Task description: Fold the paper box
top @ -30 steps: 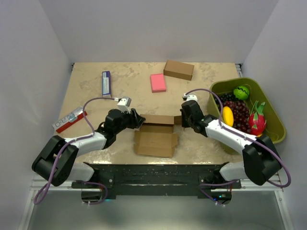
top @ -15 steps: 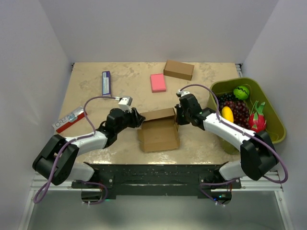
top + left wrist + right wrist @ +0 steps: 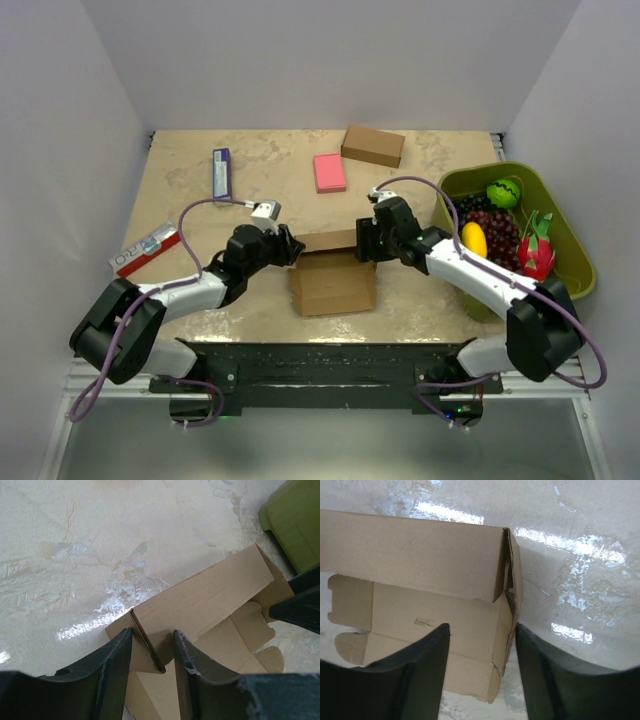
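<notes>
the paper box point(image 3: 333, 280) is seen on the table point(image 3: 270, 165) from above; only the wrist views show its left end pinched by the left pincer point(image 3: 151, 632), its right end straddled by the parted right pincer point(image 3: 482, 627). fruit point(image 3: 492, 235) is held in the green bin point(image 3: 572, 240).

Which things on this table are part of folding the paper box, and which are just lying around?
For the job: paper box, left tool gripping its corner, right tool open at its other end.
Just lying about: closed brown box, pink block, purple packet, red-and-white packet, green bin of fruit.
</notes>
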You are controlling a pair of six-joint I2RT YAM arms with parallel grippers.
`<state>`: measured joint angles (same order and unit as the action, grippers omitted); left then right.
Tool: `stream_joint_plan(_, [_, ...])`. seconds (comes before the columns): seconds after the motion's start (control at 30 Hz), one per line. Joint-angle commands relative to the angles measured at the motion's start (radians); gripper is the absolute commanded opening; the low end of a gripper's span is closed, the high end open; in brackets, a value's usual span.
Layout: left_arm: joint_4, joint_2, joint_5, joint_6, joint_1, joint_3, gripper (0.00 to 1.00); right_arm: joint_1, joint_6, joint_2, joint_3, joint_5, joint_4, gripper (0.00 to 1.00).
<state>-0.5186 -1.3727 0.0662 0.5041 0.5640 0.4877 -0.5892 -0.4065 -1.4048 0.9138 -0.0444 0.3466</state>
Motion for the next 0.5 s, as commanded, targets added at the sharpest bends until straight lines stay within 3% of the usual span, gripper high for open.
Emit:
stream_joint_plan(0.0, [0.072,0.007,-0.020,-0.045,0.008,0.028,0.42,-0.006,-0.018,0.128,-0.010,-0.123,0.009,0.62])
stream_joint_plan(0.17, [0.071,0.003,-0.014,-0.044,0.007,0.029,0.42,-0.011,-0.032,0.254,-0.095,-0.138,0.011,0.55])
stream_joint_plan(0.23, [0.071,-0.003,-0.011,-0.045,0.007,0.031,0.42,-0.020,-0.046,0.288,-0.128,-0.103,-0.012,0.44])
stream_joint_plan(0.37, [0.063,-0.011,-0.008,-0.042,0.008,0.031,0.42,-0.037,-0.066,0.279,-0.179,0.013,-0.084,0.30])
stream_joint_plan(0.47, [0.061,-0.017,-0.005,-0.042,0.008,0.034,0.42,-0.066,-0.071,0.238,-0.204,0.034,-0.144,0.25])
